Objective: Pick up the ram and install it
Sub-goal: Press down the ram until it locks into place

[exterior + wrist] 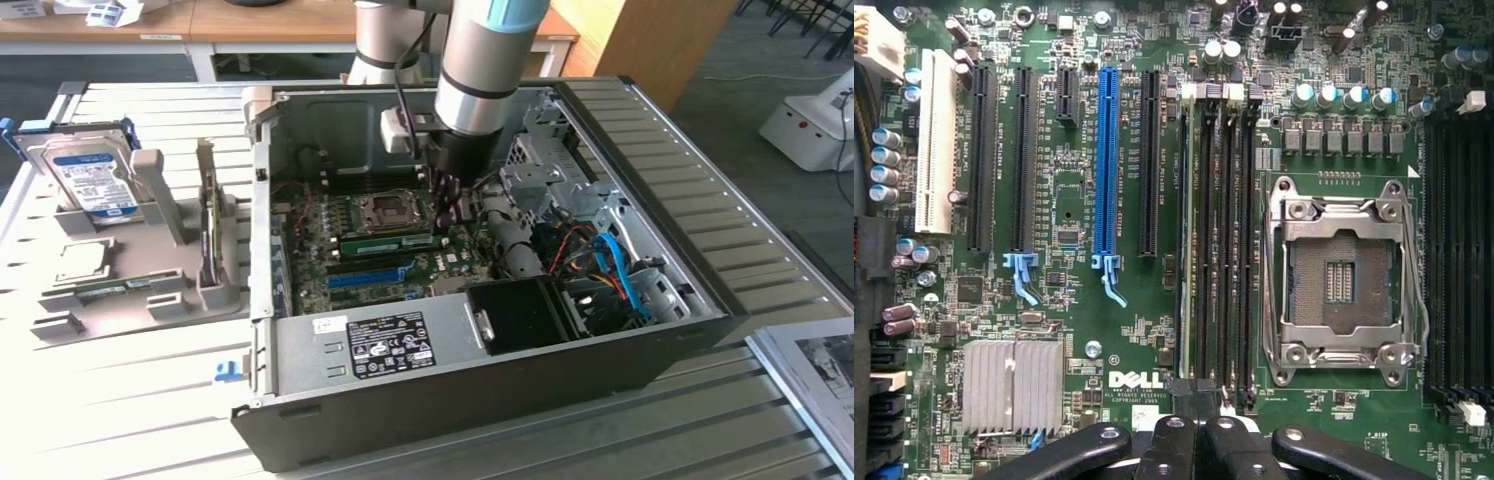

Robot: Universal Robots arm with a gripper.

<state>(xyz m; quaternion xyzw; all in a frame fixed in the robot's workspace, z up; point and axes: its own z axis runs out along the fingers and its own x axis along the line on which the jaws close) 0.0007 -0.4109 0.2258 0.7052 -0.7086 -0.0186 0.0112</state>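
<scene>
Gripper point(447, 212) lowered into an open computer case point(467, 400) that lies on its side on a slatted table point(147, 410). The fingers are clenched, tips pressed together with no gap. In the wrist view the gripper point(1194, 440) sits over one end of the bank of black memory slots point(1219, 230) on the motherboard point(1074, 330).

The ram point(387, 241) appears in the exterior view as a long green stick lying along this slot bank. It runs between the processor socket point(390, 210) and the bright blue slot point(367, 277). The closed fingertips stand at the end of the stick towards the exterior view's right. Whether they touch it cannot be told, and they are not wrapped around it.

In the wrist view the slot bank lies between the metal-framed processor socket point(1341, 280) and a row of long black slots. Among these slots stands the blue slot point(1106, 160). A ribbed silver heat sink point(1012, 385) is seen near the gripper.

Outside the case, towards the exterior view's left, a grey stand point(134, 290) holds a hard drive point(91, 180) upright.
</scene>
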